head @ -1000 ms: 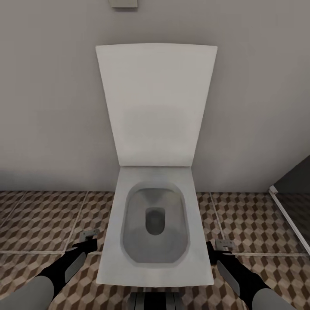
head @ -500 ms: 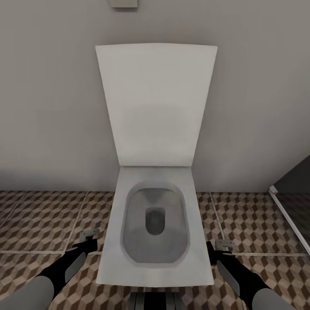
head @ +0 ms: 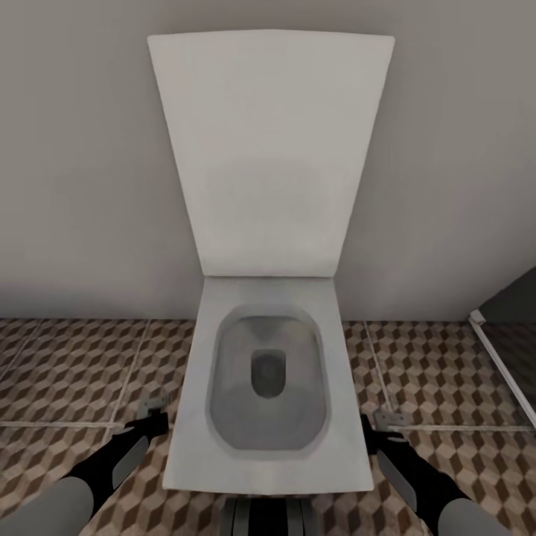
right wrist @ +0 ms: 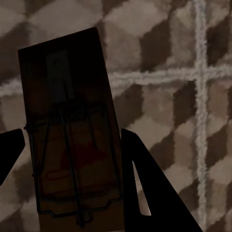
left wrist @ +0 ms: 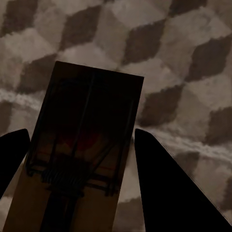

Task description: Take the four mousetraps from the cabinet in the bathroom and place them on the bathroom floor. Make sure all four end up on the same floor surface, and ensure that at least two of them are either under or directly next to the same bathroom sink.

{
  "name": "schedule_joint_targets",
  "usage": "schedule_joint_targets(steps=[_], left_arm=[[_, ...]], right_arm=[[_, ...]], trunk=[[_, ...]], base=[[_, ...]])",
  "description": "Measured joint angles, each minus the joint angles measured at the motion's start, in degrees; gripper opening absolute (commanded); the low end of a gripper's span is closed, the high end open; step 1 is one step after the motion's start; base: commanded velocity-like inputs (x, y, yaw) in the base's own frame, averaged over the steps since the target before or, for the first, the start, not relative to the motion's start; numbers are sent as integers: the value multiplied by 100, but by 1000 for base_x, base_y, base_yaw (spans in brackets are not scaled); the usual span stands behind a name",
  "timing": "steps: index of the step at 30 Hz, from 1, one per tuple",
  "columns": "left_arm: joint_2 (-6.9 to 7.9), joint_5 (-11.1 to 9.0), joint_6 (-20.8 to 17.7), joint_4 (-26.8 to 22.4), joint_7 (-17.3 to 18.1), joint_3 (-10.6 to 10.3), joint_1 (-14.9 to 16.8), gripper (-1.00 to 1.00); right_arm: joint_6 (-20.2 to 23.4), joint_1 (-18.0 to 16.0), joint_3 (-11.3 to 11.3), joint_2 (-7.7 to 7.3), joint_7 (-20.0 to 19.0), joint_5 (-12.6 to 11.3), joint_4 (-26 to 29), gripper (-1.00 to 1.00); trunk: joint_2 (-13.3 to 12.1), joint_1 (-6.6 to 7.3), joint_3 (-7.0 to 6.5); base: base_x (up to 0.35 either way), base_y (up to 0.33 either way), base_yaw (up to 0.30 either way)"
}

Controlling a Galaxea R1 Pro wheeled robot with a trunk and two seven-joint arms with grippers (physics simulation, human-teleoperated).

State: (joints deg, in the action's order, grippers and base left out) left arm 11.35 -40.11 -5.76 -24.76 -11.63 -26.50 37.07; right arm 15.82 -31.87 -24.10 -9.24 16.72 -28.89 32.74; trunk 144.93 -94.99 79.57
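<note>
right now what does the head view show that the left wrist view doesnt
Head view: the white toilet with its lid up against the grey wall, both arms reaching down either side of it, the right pincer, and a dark panel at the far right. Left wrist view: a close look at the mousetrap between the left pincer fingers, its wire and red spot visible. Both: the cube-patterned bathroom floor, with the left pincer over it.
</note>
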Motion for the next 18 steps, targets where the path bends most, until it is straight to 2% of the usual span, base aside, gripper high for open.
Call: schedule_joint_targets(steps=[5, 8, 13, 15, 18], left_arm=[[0, 3, 0, -3, 0, -5, 0, -100], [0, 0, 0, -3, 0, -10, 0, -100], [0, 0, 0, -3, 0, -15, 0, -100], [0, 0, 0, -4, 0, -16, 0, -100], [0, -1, 0, -3, 0, -17, 0, -100]], right_arm=[[-77, 0, 18, -56, 130, -8, -1, -100], [-129, 0, 106, -162, 211, -13, -1, -100], [-167, -1, 566, -274, 257, -12, 0, -100], [-165, -1, 765, -365, 250, -8, 2, -100], [-160, -1, 853, -444, 232, -8, 3, -100]], trunk=[[2, -2, 23], [2, -2, 23], [2, -2, 23], [2, -2, 23], [2, -2, 23]], base=[[0, 0, 0], [0, 0, 0], [0, 0, 0], [0, 0, 0], [0, 0, 0]])
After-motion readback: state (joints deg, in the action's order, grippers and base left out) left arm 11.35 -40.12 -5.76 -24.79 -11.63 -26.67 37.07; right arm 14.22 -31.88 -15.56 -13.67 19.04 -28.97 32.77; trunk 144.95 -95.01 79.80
